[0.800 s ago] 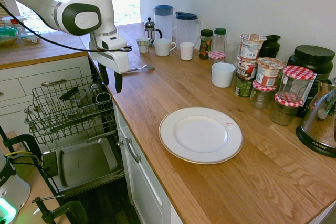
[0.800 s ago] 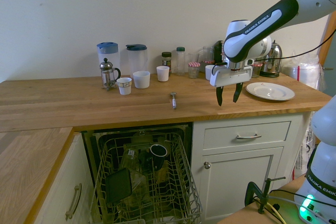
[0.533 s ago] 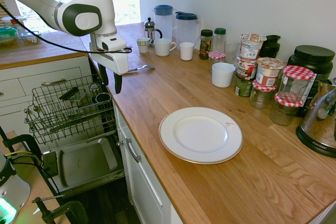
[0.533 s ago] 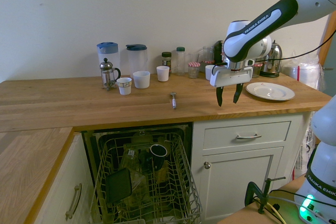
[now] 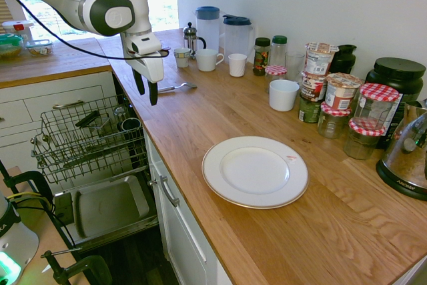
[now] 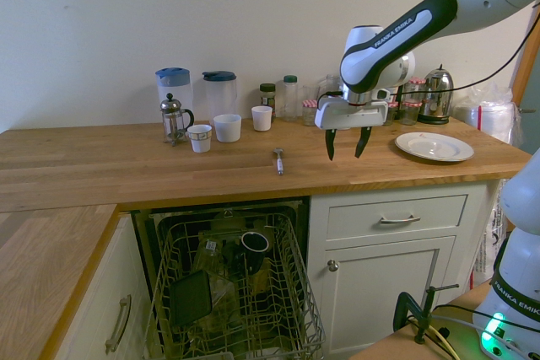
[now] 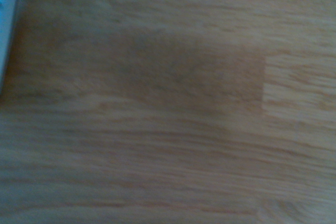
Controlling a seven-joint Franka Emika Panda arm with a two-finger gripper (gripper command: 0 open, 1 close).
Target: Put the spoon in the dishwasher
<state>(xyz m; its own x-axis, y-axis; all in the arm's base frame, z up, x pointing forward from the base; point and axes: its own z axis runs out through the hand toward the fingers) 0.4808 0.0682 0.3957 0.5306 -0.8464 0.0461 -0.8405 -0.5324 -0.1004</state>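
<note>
In the first exterior view: dark tapered jaws [image 5: 147,90] apart, above wood-grained counter [image 5: 193,118]; round, smooth white plate [image 5: 255,171]; wire-ribbed dishwasher [image 5: 87,141] rack.

In the second exterior view: slim, shiny metal spoon [image 6: 279,161] flat on the counter, between cups and jaws.

In the wrist view: blurred, streaky wood.

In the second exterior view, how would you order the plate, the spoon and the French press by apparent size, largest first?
1. Plate
2. French press
3. Spoon
</note>
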